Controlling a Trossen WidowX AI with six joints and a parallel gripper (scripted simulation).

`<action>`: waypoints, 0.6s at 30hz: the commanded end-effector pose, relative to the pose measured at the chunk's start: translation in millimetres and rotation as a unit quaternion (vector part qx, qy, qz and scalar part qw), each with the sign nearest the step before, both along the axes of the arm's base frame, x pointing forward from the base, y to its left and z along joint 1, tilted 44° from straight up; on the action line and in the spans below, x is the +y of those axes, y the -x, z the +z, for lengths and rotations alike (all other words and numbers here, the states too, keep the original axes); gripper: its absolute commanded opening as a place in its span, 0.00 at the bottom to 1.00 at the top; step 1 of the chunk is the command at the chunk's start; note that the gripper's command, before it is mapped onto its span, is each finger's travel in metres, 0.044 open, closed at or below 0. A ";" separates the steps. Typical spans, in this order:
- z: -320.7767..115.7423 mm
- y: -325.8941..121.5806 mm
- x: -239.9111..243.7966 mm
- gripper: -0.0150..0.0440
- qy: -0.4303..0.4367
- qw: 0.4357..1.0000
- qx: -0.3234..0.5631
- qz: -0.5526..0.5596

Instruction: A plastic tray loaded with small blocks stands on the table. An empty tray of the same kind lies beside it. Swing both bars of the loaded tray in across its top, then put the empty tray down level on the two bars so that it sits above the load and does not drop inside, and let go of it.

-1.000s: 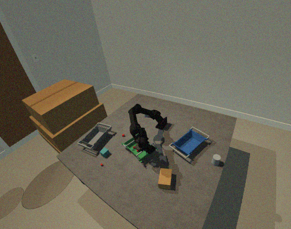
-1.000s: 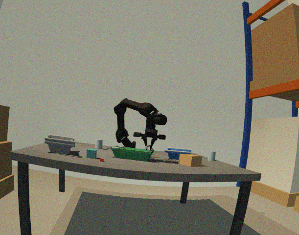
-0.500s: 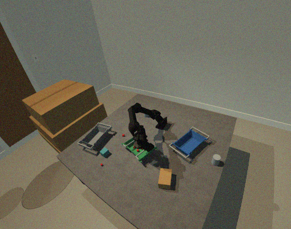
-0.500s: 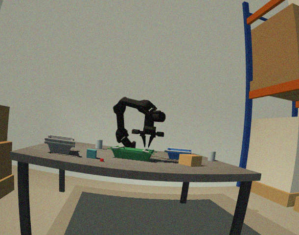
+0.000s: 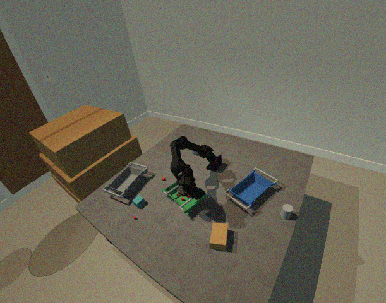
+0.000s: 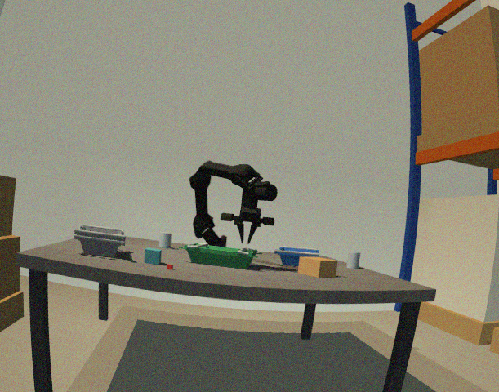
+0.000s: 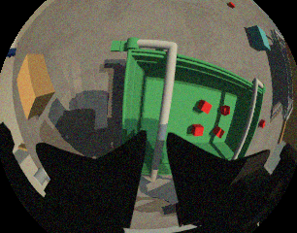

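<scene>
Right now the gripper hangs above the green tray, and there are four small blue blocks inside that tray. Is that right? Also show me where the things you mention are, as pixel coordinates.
Not quite: the four small blocks (image 5: 182, 199) (image 7: 204, 107) are red, not blue, as the wrist view shows. The gripper (image 5: 198, 194) (image 6: 245, 242) (image 7: 156, 136) does hang above the green tray (image 5: 190, 204) (image 6: 220, 256) (image 7: 182, 96).

Under the black parallel-jaw gripper (image 5: 198, 192) (image 6: 246, 242) (image 7: 156, 136), a pale round bar (image 7: 169, 83) crosses the green plastic tray (image 5: 190, 206) (image 6: 220, 256) (image 7: 128, 92), blocking a straight drop inside. Between it and the second pale bar (image 7: 248, 121) near the other end, the tray's top is open. A broad gap separates green tray and blue plastic tray (image 5: 251, 189) (image 6: 289, 258); the teal block (image 5: 138, 201) (image 6: 153, 256) (image 7: 257, 38) obstructs part of the way towards the grey plastic tray (image 5: 129, 183) (image 6: 99, 247).
</scene>
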State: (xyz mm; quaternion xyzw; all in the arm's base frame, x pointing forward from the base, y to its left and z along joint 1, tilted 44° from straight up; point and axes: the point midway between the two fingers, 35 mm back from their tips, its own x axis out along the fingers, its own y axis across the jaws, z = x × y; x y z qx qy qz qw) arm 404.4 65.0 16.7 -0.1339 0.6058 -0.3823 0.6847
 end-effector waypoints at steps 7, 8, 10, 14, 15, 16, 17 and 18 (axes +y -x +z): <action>0.0 -0.3 -0.1 0.40 0.000 1.000 0.000 0.001; 0.0 -0.3 -0.1 0.40 0.000 1.000 0.000 0.001; 0.0 -0.3 -0.1 0.32 0.000 1.000 0.000 0.001; 0.0 -0.3 -0.1 0.25 0.000 1.000 0.000 0.001; 0.0 -0.3 -0.1 0.25 0.000 1.000 0.000 0.001; 0.0 -0.3 -0.1 0.25 0.000 1.000 0.000 0.001; 0.0 -0.3 -0.1 0.25 0.000 1.000 0.000 0.001; 0.0 -0.3 -0.1 0.25 0.000 1.000 0.000 0.001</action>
